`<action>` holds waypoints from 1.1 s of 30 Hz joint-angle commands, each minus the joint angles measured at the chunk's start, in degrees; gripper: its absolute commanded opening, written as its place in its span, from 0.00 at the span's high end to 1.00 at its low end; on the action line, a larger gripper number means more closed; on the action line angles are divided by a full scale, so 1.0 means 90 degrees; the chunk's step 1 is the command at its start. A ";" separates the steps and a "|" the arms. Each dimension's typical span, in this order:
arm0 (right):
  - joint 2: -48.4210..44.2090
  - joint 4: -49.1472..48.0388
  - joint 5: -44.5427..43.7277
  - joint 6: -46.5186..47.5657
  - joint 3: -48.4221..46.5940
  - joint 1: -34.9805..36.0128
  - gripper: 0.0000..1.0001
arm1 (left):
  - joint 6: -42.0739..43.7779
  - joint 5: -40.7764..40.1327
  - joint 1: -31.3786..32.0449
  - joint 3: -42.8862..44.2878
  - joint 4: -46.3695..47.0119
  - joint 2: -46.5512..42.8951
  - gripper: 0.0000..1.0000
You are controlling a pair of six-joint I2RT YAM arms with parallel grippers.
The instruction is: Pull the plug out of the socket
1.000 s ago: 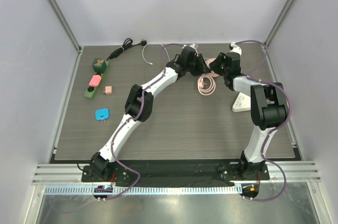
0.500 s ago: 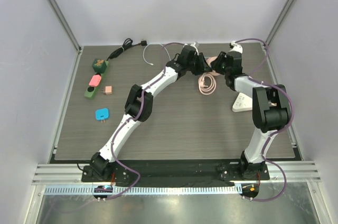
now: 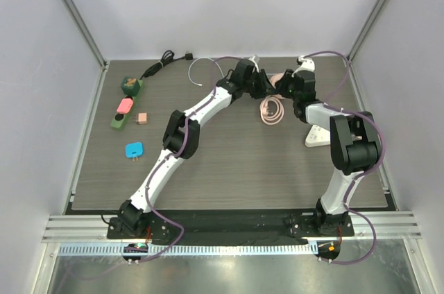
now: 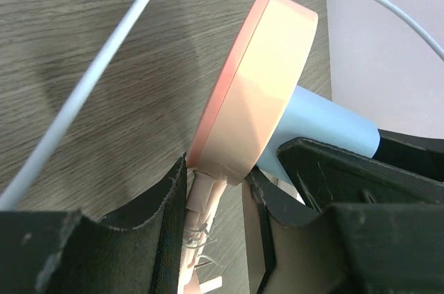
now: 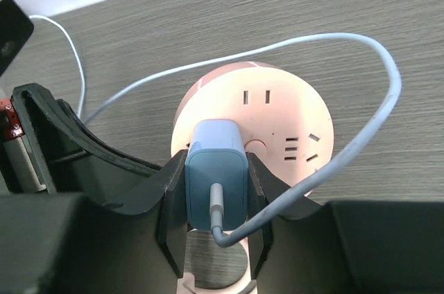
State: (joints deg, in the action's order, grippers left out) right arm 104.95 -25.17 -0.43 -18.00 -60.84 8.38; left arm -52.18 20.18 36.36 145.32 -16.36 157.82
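A round pink socket (image 5: pixel 277 110) is held up on edge at the back middle of the table, between my two grippers (image 3: pixel 276 84). A light blue plug (image 5: pixel 215 183) sits in its face, with a white cable (image 5: pixel 361 51) looping from it. My right gripper (image 5: pixel 215 200) is shut on the sides of the plug. In the left wrist view, my left gripper (image 4: pixel 216 197) is shut on the lower rim of the socket (image 4: pixel 257 93), where its pink cord leaves; the plug (image 4: pixel 326 124) sticks out on the far side. The pink cord lies coiled (image 3: pixel 271 111) on the table.
A green power strip (image 3: pixel 123 103) with a pink plug, a small pinkish cube (image 3: pixel 141 118) and a blue adapter (image 3: pixel 134 149) lie at the left. A black cable (image 3: pixel 165 59) lies at the back left. A white block (image 3: pixel 317 134) sits by the right arm.
Both grippers and the socket have barely moved. The plug still sits in the socket.
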 commanded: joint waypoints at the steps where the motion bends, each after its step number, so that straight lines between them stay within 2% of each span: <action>1: -0.0236 -0.1089 0.0559 -0.0884 -0.0300 -0.0227 0.99 | -0.0130 -0.1061 -0.0583 -0.0140 -0.0321 0.0326 1.00; 3: -0.0147 -0.1363 0.0954 -0.1562 -0.0291 -0.0559 0.99 | -0.0149 -0.1032 -0.0602 -0.0131 -0.0331 0.0345 1.00; 7: 0.0329 -0.0954 0.2017 -0.3005 -0.0846 -0.1056 0.99 | -0.0159 -0.1051 -0.0641 -0.0082 -0.0409 0.0394 1.00; 8: 0.0428 -0.0760 0.2513 -0.3155 -0.1157 -0.1116 0.99 | -0.0159 -0.1032 -0.0641 -0.0082 -0.0409 0.0394 1.00; 11: 0.0653 -0.0329 0.2801 -0.3245 -0.1569 -0.1146 0.99 | -0.0159 -0.0973 -0.0641 -0.0043 -0.0418 0.0414 1.00; 13: 0.0499 -0.0164 0.2394 -0.3012 -0.1502 -0.1001 0.99 | -0.0149 -0.0964 -0.0641 -0.0043 -0.0428 0.0414 1.00; 14: 0.0227 0.0186 0.2033 -0.2169 -0.1579 -0.0932 0.99 | -0.0130 -0.0973 -0.0641 -0.0033 -0.0428 0.0404 1.00; 15: 0.0108 0.0827 0.1082 -0.1793 -0.1619 -0.0709 0.99 | -0.0130 -0.0964 -0.0641 -0.0033 -0.0428 0.0404 1.00; 17: -0.0136 0.1145 0.0548 -0.1186 -0.1648 -0.0424 0.99 | -0.0130 -0.0973 -0.0641 -0.0033 -0.0438 0.0404 1.00; 26: -0.0245 0.1137 0.0623 -0.0979 -0.1795 -0.0414 0.99 | -0.0042 -0.0876 -0.0651 -0.0159 -0.0263 0.0268 1.00; 33: -0.0469 0.1292 0.0137 -0.0393 -0.1970 -0.0277 0.99 | 0.0319 -0.0573 -0.0612 -0.1378 0.1006 -0.0532 1.00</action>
State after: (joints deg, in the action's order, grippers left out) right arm 104.62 -12.91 4.49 -25.54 -74.72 5.26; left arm -52.77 13.50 30.13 136.79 -11.07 157.69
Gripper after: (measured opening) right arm 0.373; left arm 0.002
